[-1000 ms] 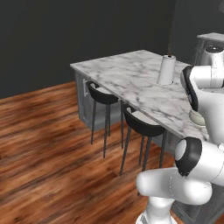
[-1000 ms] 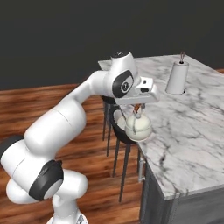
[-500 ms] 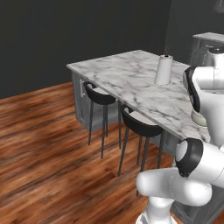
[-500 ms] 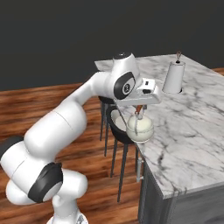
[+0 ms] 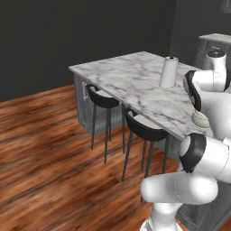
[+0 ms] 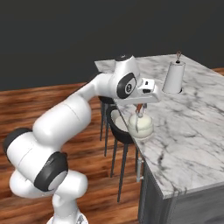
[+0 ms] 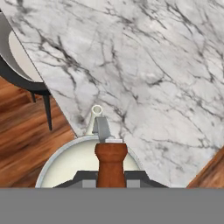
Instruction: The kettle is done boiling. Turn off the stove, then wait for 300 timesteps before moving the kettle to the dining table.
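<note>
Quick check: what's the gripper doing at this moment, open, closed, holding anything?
Gripper: closed on the wooden bar of the kettle handle, with the kettle over the near edge of the dining table.

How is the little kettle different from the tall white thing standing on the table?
The kettle is round and squat; the tall white thing is slim and upright. The kettle has a reddish-brown wooden handle bar, while the tall thing has a thin dark tip on top. The claw is shut on the kettle's handle; nothing touches the tall thing. Both are pale and sit at the marble dining table.
</note>
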### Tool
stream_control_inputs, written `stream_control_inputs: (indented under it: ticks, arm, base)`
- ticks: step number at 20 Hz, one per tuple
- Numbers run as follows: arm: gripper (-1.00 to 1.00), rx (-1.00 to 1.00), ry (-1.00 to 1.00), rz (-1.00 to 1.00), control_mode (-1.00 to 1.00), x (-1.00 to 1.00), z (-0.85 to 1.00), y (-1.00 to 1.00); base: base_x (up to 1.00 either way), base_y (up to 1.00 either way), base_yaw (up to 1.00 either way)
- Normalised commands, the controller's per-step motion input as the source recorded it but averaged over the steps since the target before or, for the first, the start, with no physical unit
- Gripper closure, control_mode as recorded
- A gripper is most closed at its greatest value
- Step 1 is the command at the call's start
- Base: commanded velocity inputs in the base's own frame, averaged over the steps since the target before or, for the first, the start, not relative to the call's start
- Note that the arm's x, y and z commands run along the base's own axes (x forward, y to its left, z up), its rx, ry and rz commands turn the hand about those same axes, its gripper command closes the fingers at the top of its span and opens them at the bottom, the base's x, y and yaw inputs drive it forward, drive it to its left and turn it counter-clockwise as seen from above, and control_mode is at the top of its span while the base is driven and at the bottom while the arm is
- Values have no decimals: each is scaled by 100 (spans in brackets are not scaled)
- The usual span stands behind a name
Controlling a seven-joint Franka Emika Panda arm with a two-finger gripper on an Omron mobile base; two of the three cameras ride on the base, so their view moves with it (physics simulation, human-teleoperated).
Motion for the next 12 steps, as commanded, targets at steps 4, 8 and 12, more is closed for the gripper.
stream_control_inputs:
  ticks: [4,8,12]
  arm:
    - [100,2,0,0,-100,35,-9,0]
    - [100,3,0,0,-100,24,-9,0]
    - [100,4,0,0,-100,18,-13,0]
  base:
    - [0,0,0]
    - [0,0,0]
    - [0,0,0]
